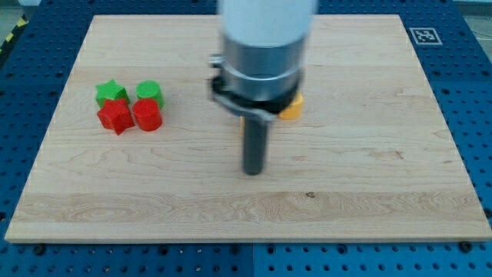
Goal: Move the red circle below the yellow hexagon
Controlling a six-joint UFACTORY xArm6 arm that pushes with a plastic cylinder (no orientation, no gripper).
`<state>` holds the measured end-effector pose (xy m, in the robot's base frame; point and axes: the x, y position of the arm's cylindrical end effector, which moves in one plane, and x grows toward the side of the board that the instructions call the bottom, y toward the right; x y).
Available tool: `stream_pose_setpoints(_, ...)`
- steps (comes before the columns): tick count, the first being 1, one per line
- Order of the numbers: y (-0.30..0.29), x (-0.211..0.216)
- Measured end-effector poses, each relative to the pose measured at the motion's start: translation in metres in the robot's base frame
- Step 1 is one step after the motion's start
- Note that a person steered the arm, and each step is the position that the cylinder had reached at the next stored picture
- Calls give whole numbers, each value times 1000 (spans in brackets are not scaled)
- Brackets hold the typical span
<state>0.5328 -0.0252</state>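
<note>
Our rod hangs from the grey cylindrical arm body, and my tip (253,171) sits on the pale wooden board (369,169) near its middle, touching no block; being a bare rod, it has nothing to open or close and it holds nothing

Just above the rod toward the view's top and slightly to the view's right, we see a yellow block (292,108), mostly hidden behind the arm body, so we cannot make out its shape for certain

The red circle (147,115), a small red plastic block with a rounded outline, lies well apart from my tip, off to the view's left and a little higher in the view. It touches or nearly touches the red star-shaped block (115,117) on its left. Directly above it, toward the view's top, is a green rounded block (149,92), and beside that, to the view's left, a green star-shaped block (111,92). The four form a tight square cluster near the board's left side

The board rests on a blue perforated table (23,85)
</note>
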Motion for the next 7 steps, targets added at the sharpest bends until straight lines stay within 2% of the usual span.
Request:
stream_pose_setpoints(4, -207, -19)
stream_pose_setpoints(5, -256, -57)
stream_pose_setpoints(6, -265, -95)
stream_pose_setpoints(7, -235, -107)
